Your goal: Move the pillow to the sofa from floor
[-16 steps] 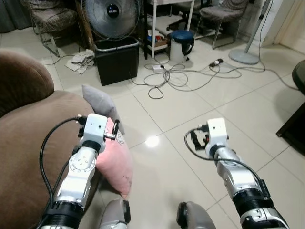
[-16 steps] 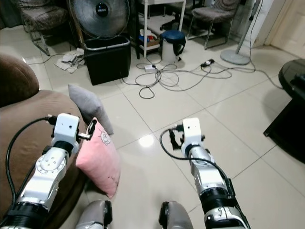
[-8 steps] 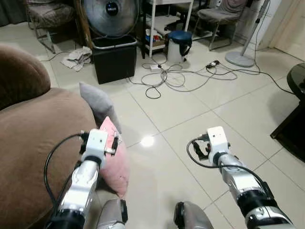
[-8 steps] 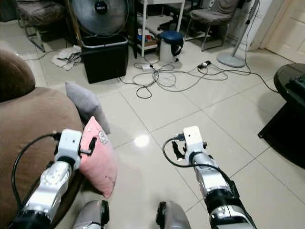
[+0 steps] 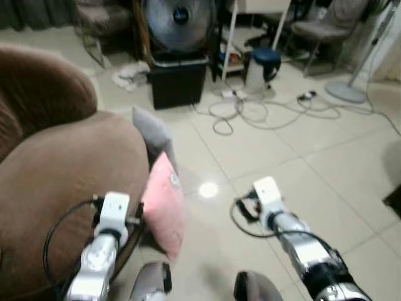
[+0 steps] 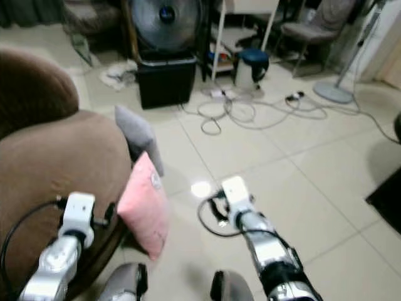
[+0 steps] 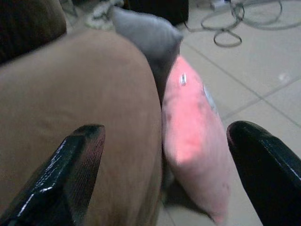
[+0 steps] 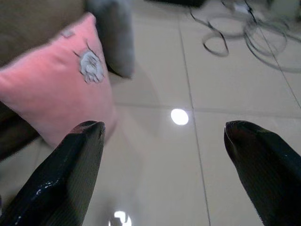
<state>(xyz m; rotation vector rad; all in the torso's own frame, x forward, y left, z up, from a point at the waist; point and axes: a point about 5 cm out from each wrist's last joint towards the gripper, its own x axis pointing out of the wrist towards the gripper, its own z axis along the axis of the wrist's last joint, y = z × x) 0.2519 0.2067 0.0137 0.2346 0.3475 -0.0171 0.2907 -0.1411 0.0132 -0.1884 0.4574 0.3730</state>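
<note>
Against the front of the brown sofa (image 5: pixel 56 169) the pink pillow (image 5: pixel 164 204) stood on edge on the tiled floor (image 5: pixel 269 144), leaning on the upholstery, with a grey pillow (image 5: pixel 152 132) just behind it, also propped against the sofa. Neither pillow had been lifted, so the task looked barely begun: the grasp, the lift and the placing on the seat all remained.

The left gripper (image 7: pixel 164 174) hung beside the pink pillow near the sofa's edge, its jaws spread wide with nothing between them. The right gripper (image 8: pixel 164 169) hovered over bare floor on the pillow's other side, its jaws likewise wide apart and empty.

Farther off stood a black bin (image 5: pixel 178 78) below a fan (image 5: pixel 178 22), and loose cables (image 5: pixel 250 113) lay on the tiles.
</note>
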